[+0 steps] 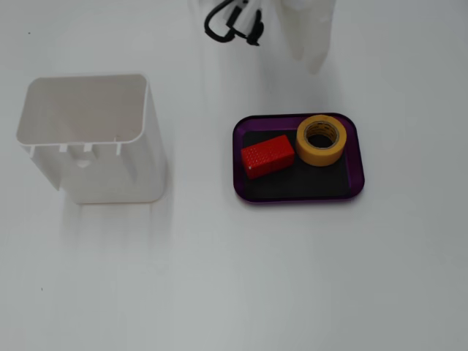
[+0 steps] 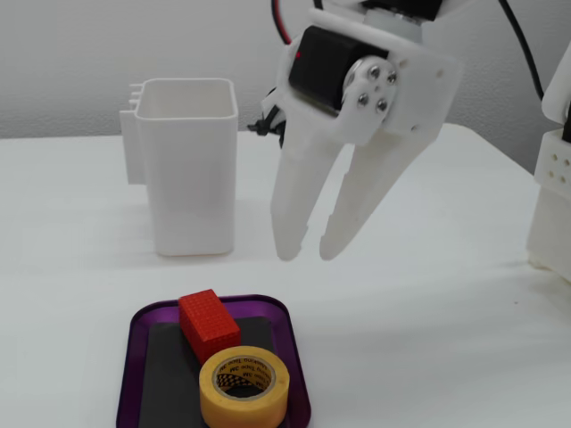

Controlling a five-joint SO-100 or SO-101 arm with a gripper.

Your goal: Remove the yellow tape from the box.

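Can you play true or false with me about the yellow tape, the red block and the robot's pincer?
1. The yellow tape lies inside the purple box. True.
2. The pincer is gripping the tape. False: in a fixed view it hangs in the air above the table, its fingers slightly apart, with nothing between them.
3. A red block shares the box with the tape. True.
4. The tall white bin has the tape inside it. False: no tape shows in it; the tape is in the purple box.
5. The tape stands on its edge like a wheel. False: it lies flat, its hole facing up.
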